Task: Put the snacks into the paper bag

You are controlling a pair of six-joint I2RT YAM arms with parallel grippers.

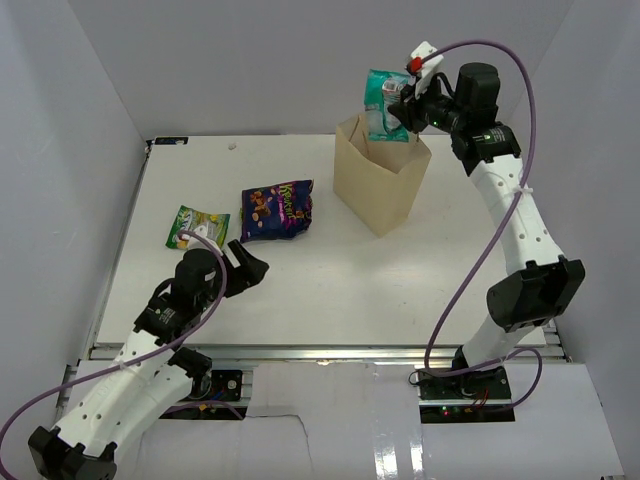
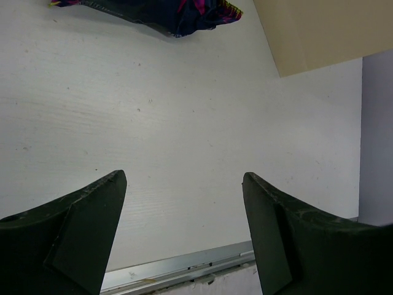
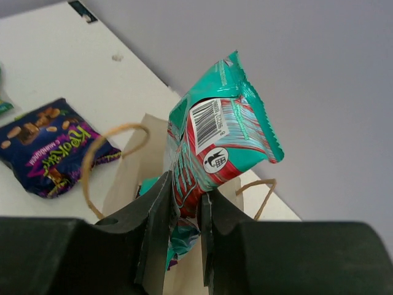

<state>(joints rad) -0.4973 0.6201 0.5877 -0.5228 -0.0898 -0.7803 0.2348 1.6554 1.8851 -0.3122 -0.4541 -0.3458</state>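
Note:
My right gripper is shut on a teal snack packet and holds it above the open mouth of the tan paper bag. In the right wrist view the packet is pinched between my fingers over the bag with its twine handles. A purple packet and a green-yellow packet lie on the table left of the bag. My left gripper is open and empty, low over the table in front of the purple packet.
White walls enclose the table on three sides. The table's front edge with its metal rail lies just under my left gripper. The bag's side shows at the upper right of the left wrist view.

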